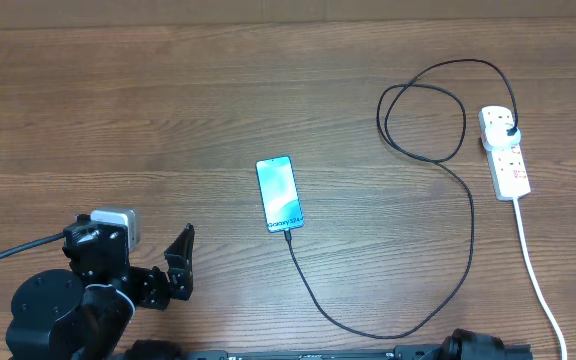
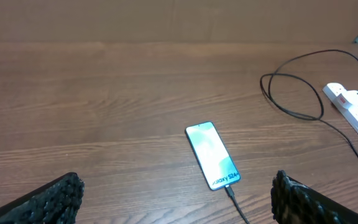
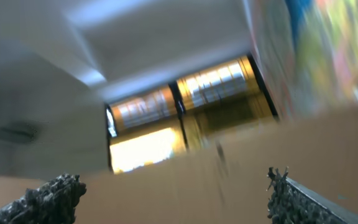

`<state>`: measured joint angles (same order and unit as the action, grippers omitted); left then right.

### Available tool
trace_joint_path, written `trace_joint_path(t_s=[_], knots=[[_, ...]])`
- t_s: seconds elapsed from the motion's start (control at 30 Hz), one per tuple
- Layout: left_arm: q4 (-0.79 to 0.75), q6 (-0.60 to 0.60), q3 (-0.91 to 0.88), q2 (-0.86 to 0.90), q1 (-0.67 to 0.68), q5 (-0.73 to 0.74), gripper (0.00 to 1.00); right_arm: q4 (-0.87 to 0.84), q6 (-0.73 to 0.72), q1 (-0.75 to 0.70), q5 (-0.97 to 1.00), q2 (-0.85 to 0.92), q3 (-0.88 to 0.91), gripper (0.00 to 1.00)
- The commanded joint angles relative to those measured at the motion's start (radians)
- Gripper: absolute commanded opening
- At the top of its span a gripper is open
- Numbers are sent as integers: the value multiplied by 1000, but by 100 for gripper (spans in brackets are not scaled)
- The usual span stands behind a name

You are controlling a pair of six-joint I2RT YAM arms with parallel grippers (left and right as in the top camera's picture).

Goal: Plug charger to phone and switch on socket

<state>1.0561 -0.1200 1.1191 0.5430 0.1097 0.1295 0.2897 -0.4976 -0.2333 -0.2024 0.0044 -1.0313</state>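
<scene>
The phone lies flat mid-table with its cyan screen lit; it also shows in the left wrist view. The black charger cable has its tip in the phone's near end, curves along the front, loops at the back right, and ends in a white adapter plugged into the white socket strip. The strip also shows in the left wrist view. My left gripper is open and empty at the front left, well short of the phone. My right gripper is open and empty, its camera tilted up at the room.
The socket's thick white cord runs to the front right edge. The right arm's base sits at the bottom edge. The wooden table extends to the left and back.
</scene>
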Motion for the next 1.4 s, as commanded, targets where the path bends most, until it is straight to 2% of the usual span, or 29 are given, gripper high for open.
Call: trace_joint_path(t_s=[0.0,0.23,0.53,0.7,0.9,1.27,1.37], knots=[[3,-18,2,-10,2,-6,100,38,1,2,1,1,97,100],[14,-18,2,-10,2,-6,100,-21,1,2,-2,1,372,100],[14,-18,2,-10,2,-6,100,-304,0,2,-66,1,762,100],[14,-18,2,-10,2,-6,100,-394,-37,2,-69,1,914,100],[14,-18,2,-10,2,-6,100,-448,-82,2,-69,1,1019,100],[14,-18,2,-10,2,-6,99,-226,-81,3,-63,2,1023,100],[14,-18,2,-10,2,-6,99,-231,-82,3,-61,6,1023,100]])
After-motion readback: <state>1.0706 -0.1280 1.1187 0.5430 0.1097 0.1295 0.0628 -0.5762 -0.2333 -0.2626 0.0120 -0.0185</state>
